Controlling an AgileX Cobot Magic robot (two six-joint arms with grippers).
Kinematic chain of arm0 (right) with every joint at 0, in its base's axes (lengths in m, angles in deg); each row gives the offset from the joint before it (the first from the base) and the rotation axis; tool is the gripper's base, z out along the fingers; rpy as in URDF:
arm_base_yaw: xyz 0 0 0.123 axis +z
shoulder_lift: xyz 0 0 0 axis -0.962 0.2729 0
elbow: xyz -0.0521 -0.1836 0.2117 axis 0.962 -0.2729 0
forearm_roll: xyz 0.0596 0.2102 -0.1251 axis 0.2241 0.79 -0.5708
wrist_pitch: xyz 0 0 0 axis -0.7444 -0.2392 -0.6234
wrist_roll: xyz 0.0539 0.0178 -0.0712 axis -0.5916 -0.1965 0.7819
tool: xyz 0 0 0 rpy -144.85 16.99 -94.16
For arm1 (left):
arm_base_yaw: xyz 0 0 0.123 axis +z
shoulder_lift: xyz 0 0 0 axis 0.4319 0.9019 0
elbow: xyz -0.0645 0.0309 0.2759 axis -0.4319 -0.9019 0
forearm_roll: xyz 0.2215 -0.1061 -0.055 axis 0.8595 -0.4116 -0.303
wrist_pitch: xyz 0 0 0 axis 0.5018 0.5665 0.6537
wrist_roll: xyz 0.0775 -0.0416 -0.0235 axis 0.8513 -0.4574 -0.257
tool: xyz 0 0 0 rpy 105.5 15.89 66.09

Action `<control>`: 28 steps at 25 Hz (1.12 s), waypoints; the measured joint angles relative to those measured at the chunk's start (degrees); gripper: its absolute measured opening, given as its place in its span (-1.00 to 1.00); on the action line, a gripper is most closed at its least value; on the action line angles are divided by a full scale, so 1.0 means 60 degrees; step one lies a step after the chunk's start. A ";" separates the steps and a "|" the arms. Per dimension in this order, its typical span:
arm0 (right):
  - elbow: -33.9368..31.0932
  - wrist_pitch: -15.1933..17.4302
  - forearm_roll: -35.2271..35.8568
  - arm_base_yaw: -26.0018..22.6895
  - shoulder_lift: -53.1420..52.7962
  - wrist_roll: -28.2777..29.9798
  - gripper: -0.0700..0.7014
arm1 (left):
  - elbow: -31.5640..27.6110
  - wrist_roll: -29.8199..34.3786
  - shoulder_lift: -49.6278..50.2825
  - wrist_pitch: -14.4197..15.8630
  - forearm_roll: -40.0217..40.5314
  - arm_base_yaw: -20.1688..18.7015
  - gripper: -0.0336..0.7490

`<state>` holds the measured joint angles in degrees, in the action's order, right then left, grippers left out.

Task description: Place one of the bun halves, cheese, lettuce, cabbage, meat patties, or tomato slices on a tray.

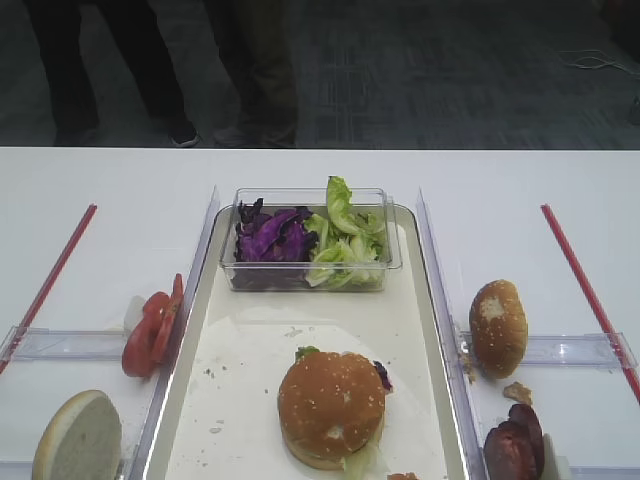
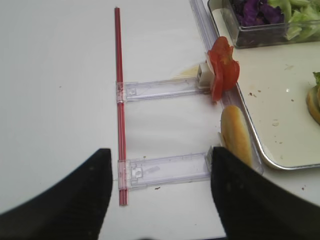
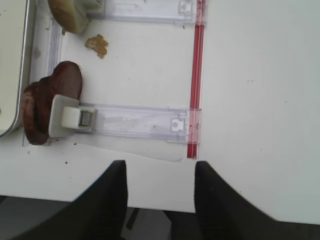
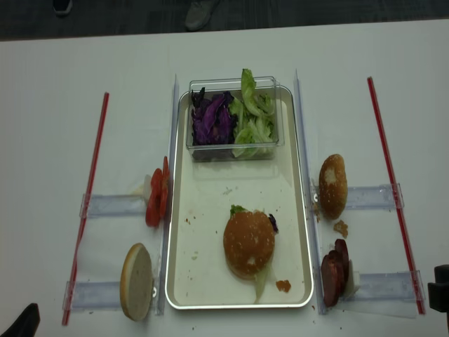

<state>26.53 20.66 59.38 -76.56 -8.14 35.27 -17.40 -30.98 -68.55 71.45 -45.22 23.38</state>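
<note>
Exterior high view: the tray point(image 1: 430, 300) carries a sesame bun top point(image 1: 331, 405) capping a stacked burger, behind it a clear box point(image 1: 310, 280) of purple cabbage point(image 1: 270, 236) and lettuce point(image 1: 345, 240). Tomato slices point(image 1: 150, 330) stand left of the tray, meat patties point(image 1: 515, 448) right.

Right wrist view: right gripper point(image 3: 160, 190) spread apart, nothing between the fingers, patties up left.

Left wrist view: left gripper point(image 2: 160, 185) wide, empty, away from the tomato slices.

Realsense view: same layout from above.
</note>
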 joint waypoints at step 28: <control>-0.0018 0.0268 -0.0057 0.0000 -0.4008 0.0000 0.13 | 0.0000 0.0000 0.0000 0.0000 0.0000 0.0000 0.13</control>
<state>26.42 22.27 59.04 -76.56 -32.19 35.27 -17.40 -30.98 -68.55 71.45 -45.22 23.38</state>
